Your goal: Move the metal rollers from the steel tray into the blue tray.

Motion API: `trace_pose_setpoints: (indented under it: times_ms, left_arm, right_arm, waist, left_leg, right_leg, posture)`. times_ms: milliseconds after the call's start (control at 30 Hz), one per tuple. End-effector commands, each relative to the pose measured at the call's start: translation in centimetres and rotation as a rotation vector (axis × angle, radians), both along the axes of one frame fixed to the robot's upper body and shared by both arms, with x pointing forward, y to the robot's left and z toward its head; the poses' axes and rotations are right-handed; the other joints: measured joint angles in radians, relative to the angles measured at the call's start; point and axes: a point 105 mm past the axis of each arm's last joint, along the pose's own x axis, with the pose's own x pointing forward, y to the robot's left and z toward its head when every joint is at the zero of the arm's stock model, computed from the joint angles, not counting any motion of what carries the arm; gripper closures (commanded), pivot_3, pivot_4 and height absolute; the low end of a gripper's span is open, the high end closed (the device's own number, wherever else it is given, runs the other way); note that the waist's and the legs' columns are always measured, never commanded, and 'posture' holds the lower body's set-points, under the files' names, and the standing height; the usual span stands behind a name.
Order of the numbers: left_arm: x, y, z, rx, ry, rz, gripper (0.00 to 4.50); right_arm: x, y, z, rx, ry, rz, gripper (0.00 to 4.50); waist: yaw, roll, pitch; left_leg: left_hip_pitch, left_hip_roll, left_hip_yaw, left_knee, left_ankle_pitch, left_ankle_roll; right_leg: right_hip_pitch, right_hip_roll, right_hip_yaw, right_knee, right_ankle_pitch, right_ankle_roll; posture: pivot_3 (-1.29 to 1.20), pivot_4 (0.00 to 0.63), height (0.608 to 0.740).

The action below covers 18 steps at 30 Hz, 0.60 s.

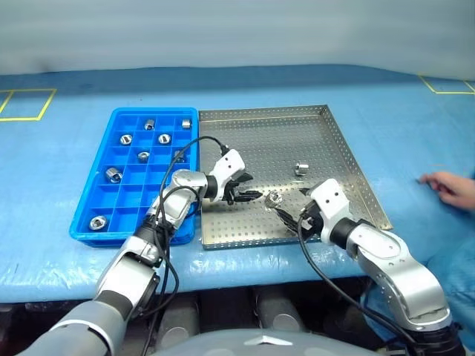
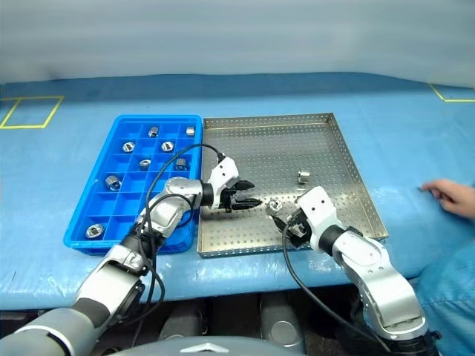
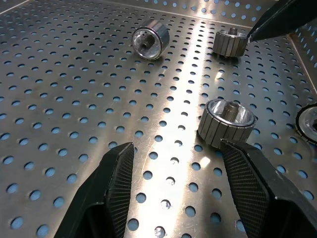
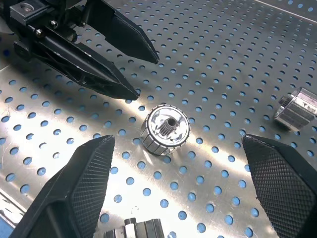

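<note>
The step in hand looks like picking a roller off the steel tray, and both arms are converging on the same one. That roller stands on end on the perforated floor, just ahead of the right gripper, whose fingers are spread wide with nothing between them. The left gripper comes in from the opposite side, also spread and empty, and the roller sits just ahead of it, close beside one fingertip rather than centred. To do this well, I judge only one gripper should commit (two closing at once would likely collide), lining up so the roller sits midway between the pads, then closing across its ribbed side wall. The piece is a short, shiny silver cylinder with fine vertical ribbing around its wall and a small toothed hub in a recessed top face; it will probably slip or roll if pinched off-centre. Two more rollers lie farther ahead of the left gripper, one tipped on its side. The blue tray sits just beside the steel tray, behind the left arm, with several rollers already in separate compartments.
</note>
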Motion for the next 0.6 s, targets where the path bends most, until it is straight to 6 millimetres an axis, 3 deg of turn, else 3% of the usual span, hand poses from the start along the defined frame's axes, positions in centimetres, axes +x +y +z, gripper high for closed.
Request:
trace_pose_setpoints:
  times_ms: [33, 233, 600]
  left_arm:
    - [-0.3, -1.4, 1.1, -0.020, -0.046, -0.040, 1.52]
    - [-0.8, -2.9, 0.3, 0.016, -0.042, -0.091, 1.52]
    - [0.3, -4.1, -1.4, 0.061, -0.027, -0.037, 1.52]
  right_arm:
    - [-0.4, 0.0, 1.0, -0.007, -0.032, 0.009, 0.17]
    - [-0.7, 0.0, 1.0, -0.005, -0.038, -0.003, 0.17]
    - [-0.8, 0.1, 1.3, -0.011, -0.063, -0.026, 0.17]
  waist:
    - [-0.001, 0.000, 0.000]
    - [-0.006, 0.000, 0.000]
    - [-0.018, 0.001, -0.001]
  left_leg:
    - [0.000, 0.000, 0.000, 0.000, 0.000, 0.000]
    - [0.000, 0.000, 0.000, 0.000, 0.000, 0.000]
    - [0.000, 0.000, 0.001, 0.001, 0.000, 0.001]
  right_leg:
    - [0.000, 0.000, 0.000, 0.000, 0.000, 0.000]
    - [0.000, 0.000, 0.000, 0.000, 0.000, 0.000]
    - [0.000, 0.000, 0.001, 0.000, 0.000, 0.000]
  posture:
    - [-0.16, 0.150, 0.740]
    - [-0.20, 0.150, 0.740]
    - [-0.24, 0.150, 0.740]
